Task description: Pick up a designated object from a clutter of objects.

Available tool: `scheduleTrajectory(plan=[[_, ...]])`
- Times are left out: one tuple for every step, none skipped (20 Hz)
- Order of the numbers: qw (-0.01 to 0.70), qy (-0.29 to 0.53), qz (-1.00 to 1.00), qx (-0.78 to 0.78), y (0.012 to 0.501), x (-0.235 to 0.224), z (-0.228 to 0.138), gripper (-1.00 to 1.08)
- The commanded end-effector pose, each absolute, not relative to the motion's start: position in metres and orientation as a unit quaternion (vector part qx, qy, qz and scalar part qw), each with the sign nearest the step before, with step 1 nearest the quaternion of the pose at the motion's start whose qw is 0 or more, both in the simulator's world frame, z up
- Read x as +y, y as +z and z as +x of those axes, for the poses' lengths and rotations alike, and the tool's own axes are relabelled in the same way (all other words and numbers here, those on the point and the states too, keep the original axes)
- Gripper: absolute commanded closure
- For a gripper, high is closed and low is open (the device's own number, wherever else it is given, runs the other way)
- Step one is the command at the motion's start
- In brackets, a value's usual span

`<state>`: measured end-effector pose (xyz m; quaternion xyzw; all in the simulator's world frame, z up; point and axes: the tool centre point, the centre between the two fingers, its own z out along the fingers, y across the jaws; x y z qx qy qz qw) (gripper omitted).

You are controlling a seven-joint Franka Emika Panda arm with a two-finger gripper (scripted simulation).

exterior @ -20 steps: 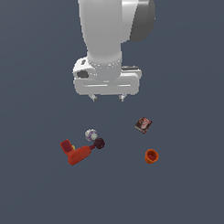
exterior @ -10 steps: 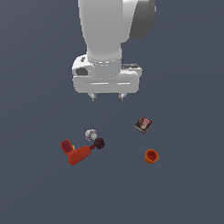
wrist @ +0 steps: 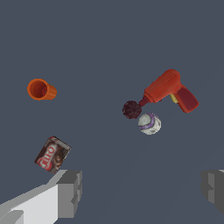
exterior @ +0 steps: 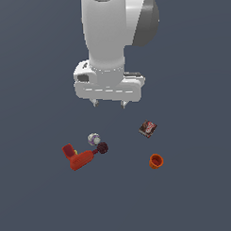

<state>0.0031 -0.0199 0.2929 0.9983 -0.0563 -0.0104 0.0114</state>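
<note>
The red L-shaped drill-like item [exterior: 79, 158] lies on the dark floor at the exterior view's lower left, with a darker red block end and a tiny yellow spot; it also shows in the wrist view [wrist: 170, 90]. A dark maroon ball [exterior: 103, 147] touches its nose, and a whitish-purple ball [exterior: 93, 138] lies just beside. My gripper [exterior: 109, 104] hangs well above the clutter, open and empty, its fingertips [wrist: 70, 192] wide apart in the wrist view.
A brown-red flat box [exterior: 148, 128] lies to the exterior view's right of the balls. An orange cup [exterior: 156, 161] stands upright below it. Both also show in the wrist view, the box [wrist: 52, 154] and the cup [wrist: 41, 89].
The gripper has shifted slightly toward the exterior view's left and a little lower. The objects have not moved.
</note>
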Motion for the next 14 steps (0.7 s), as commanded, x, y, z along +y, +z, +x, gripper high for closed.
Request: scheduleTrajectory(plan=[[0.018, -0.011, 0.997, -0.071, 0.287, -0.023, 0.006, -1.0], [0.021, -0.011, 0.997, -0.077, 0.284, -0.024, 0.008, -1.0], [0.024, -0.012, 0.996, -0.085, 0.281, -0.026, 0.009, -1.0], [0.028, -0.012, 0.995, -0.093, 0.278, -0.028, 0.011, -1.0], [0.032, -0.012, 0.994, -0.101, 0.275, -0.029, 0.013, -1.0], [0.036, -0.012, 0.993, -0.11, 0.271, -0.031, 0.015, -1.0], [0.041, -0.011, 0.992, -0.119, 0.267, -0.033, 0.017, -1.0], [0.046, -0.011, 0.991, -0.129, 0.263, -0.035, 0.019, -1.0], [0.051, -0.011, 0.989, -0.139, 0.259, -0.038, 0.021, -1.0], [0.056, -0.01, 0.987, -0.149, 0.255, -0.04, 0.023, -1.0], [0.061, -0.01, 0.985, -0.158, 0.25, -0.042, 0.025, -1.0], [0.066, -0.009, 0.984, -0.168, 0.246, -0.044, 0.027, -1.0], [0.071, -0.008, 0.981, -0.178, 0.242, -0.046, 0.029, -1.0], [0.076, -0.007, 0.979, -0.187, 0.237, -0.048, 0.031, -1.0]])
